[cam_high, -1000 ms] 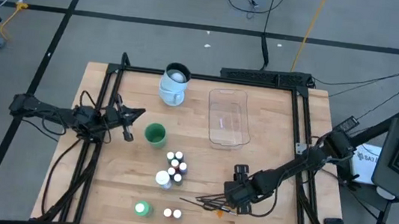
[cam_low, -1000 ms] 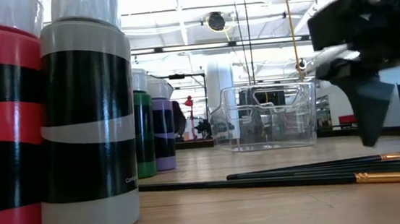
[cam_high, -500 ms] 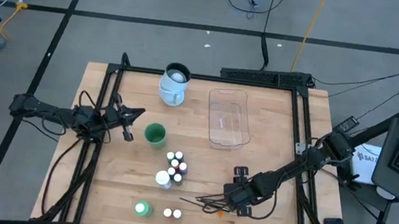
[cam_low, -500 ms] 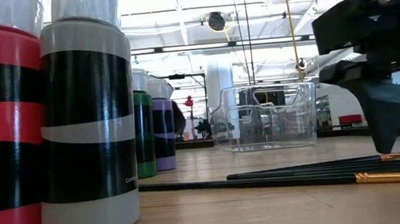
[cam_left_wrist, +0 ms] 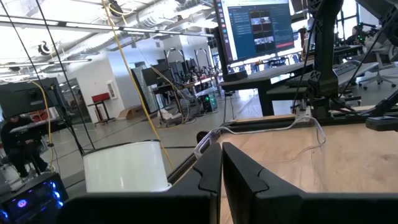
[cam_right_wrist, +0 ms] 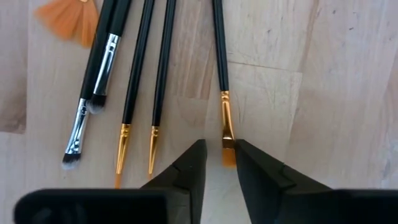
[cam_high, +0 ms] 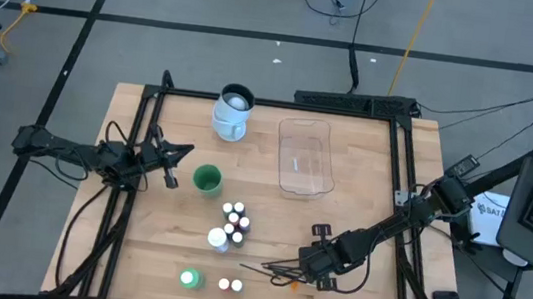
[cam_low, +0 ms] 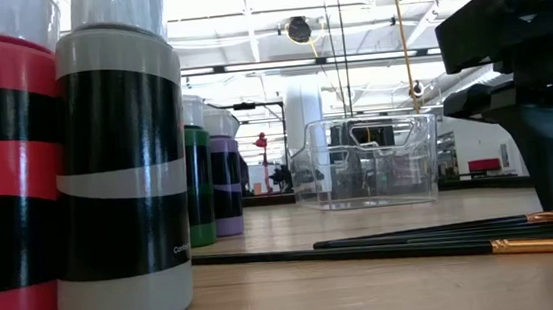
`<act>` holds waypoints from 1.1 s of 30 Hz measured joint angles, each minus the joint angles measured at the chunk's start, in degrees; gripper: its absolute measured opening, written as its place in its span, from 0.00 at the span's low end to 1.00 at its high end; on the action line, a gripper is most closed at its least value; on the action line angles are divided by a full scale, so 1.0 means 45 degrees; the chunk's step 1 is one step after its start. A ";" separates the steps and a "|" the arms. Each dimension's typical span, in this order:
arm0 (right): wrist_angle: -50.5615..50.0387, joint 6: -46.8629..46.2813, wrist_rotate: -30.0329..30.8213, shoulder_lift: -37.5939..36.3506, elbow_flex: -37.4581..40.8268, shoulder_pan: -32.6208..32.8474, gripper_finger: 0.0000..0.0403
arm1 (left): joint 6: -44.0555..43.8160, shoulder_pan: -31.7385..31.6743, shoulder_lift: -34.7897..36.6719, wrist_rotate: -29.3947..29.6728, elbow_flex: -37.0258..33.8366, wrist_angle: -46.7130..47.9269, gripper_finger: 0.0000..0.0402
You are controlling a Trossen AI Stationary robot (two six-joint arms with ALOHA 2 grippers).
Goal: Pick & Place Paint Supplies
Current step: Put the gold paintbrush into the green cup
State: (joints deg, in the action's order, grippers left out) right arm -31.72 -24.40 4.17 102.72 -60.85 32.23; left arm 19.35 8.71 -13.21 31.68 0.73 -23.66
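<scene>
Your right gripper is down on the table over the brushes, jaws narrowed to a slim gap with the bristle tip of one brush between the fingertips; grip not confirmed. Left gripper waits closed near the white cup, away from the paint bottles.

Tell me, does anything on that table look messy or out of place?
Only mildly: the thin black-handled brushes lie in a loose, crossing scatter near the right gripper, and the clear rectangular plastic tray holds nothing. No spills or damage show.
</scene>
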 joint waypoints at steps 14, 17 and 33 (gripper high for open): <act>0.0483 -0.0083 0.0042 -0.0033 0.0488 -0.0248 0.01 | 0.0102 0.0000 0.0000 0.0000 0.0000 -0.0019 0.05; 0.0370 -0.0245 0.0620 -0.0351 0.0502 -0.0243 0.00 | 0.0104 0.0000 0.0000 0.0000 0.0000 -0.0027 0.05; 0.0629 -0.0371 0.5776 -0.4103 0.0537 0.0555 0.00 | 0.0102 0.0000 0.0000 0.0005 0.0000 -0.0077 0.05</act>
State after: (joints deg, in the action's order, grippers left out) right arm -28.89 -26.07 30.17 84.25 -58.43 34.72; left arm 19.81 8.71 -13.21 31.70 0.73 -24.01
